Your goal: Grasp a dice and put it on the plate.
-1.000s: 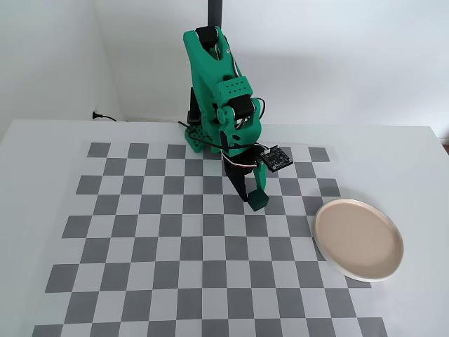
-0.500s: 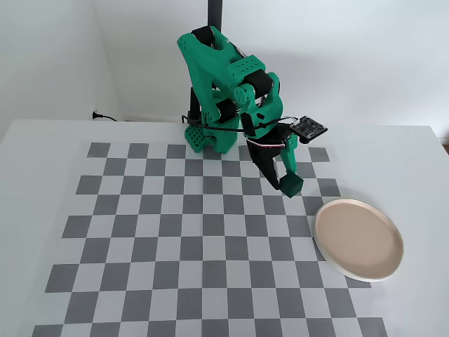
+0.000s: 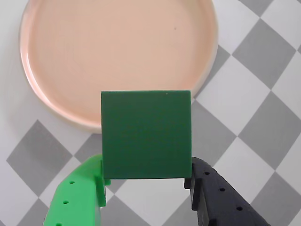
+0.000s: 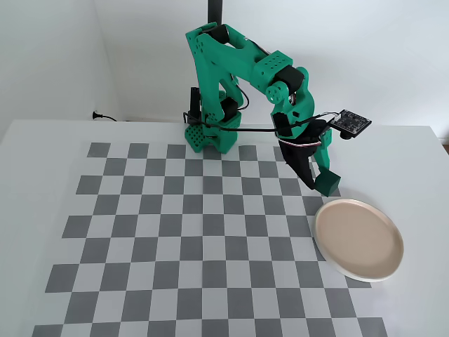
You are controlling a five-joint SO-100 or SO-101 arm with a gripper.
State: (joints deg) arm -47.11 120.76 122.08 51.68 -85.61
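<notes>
In the wrist view the dark green dice (image 3: 146, 134) fills the centre, pinched between a bright green finger (image 3: 77, 195) and a black finger (image 3: 216, 195); my gripper (image 3: 146, 176) is shut on it. Behind and above the dice lies the pinkish-beige plate (image 3: 94, 52), and the dice overlaps its near rim. In the fixed view my gripper (image 4: 321, 184) holds the dice (image 4: 327, 183) in the air, just left of and above the plate (image 4: 358, 239), near its upper left rim.
A grey and white checkered mat (image 4: 175, 232) covers the white table. The green arm's base (image 4: 207, 137) stands at the mat's far edge, by a black post. A small circuit board (image 4: 353, 123) sticks out from the wrist.
The arm has swung right with the dice in its gripper, from the mat's upper middle to the plate's upper left edge. The plate has not moved.
</notes>
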